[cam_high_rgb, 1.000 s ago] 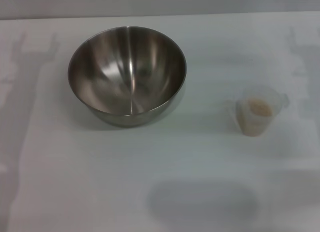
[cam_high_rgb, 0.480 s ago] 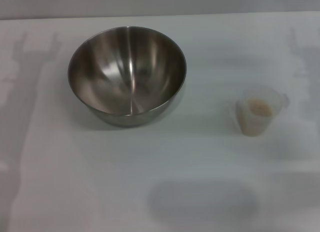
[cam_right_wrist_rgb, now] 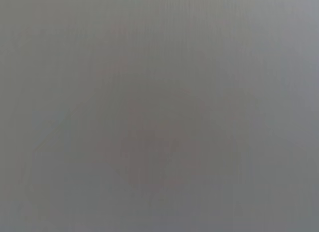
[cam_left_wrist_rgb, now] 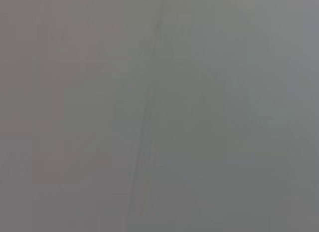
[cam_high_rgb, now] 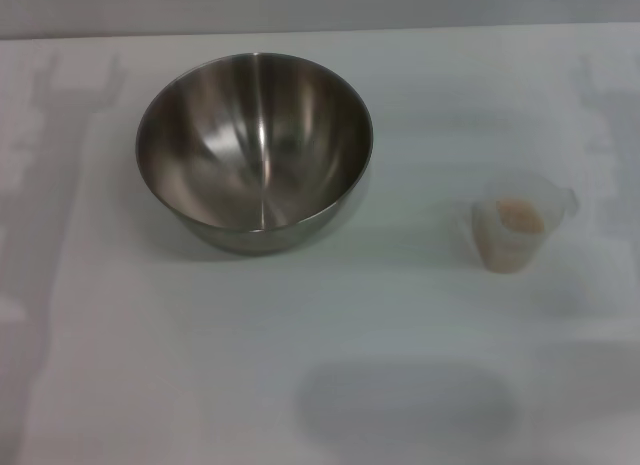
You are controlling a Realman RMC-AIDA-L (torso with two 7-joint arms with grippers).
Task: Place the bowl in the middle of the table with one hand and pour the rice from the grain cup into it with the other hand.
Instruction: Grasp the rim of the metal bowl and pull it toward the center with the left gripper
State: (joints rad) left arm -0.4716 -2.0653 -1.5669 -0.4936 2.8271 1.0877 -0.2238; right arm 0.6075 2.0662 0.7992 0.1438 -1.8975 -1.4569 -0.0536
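Observation:
In the head view the steel bowl (cam_high_rgb: 254,148) stands upright and empty on the white table (cam_high_rgb: 330,315), left of centre and toward the far side. The small clear grain cup (cam_high_rgb: 515,228) stands upright at the right, with pale beige rice (cam_high_rgb: 519,217) inside it and its little handle pointing to the right. Neither gripper shows in any view. Both wrist views show only a plain grey surface.
Faint grey shadows of the arms lie along the table's left (cam_high_rgb: 45,185) and right (cam_high_rgb: 610,115) sides. A soft oval shadow (cam_high_rgb: 405,400) lies near the front edge. The table's far edge runs across the top.
The bowl and the cup have not moved. The shadow on the left side has shifted and widened slightly.

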